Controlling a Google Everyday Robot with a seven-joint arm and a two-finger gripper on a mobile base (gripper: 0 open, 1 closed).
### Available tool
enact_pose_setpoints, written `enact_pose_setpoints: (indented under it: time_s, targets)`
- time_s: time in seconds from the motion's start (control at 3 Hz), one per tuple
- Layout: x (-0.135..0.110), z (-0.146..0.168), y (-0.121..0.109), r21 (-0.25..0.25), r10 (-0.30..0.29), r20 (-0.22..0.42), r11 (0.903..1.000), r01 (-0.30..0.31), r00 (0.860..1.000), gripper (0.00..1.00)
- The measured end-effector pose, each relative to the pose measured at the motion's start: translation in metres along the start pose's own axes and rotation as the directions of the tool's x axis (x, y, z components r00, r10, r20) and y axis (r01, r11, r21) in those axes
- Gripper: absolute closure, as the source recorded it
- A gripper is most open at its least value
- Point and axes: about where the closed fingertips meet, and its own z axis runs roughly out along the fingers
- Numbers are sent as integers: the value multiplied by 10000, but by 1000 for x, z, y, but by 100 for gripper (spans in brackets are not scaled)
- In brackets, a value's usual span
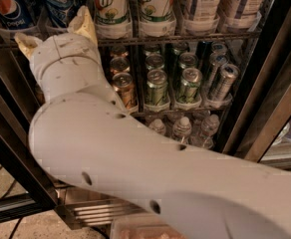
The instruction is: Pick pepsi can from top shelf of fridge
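The gripper was just under the top shelf, fingers wide apart and empty, so it had to rise squarely around the pepsi can above before closing, I think.

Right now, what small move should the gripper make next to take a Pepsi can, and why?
Probably ease the gripper up and forward. Its open fingers sit at the front edge of the top shelf, just below the right-hand pepsi can, and are not yet around it.
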Motion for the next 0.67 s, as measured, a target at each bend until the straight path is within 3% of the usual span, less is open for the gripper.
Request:
enact_pose_setpoints:
  time_s: [0.67]
  targets:
    - [-3, 1, 1, 87, 98, 59, 9999, -98, 9999, 23]
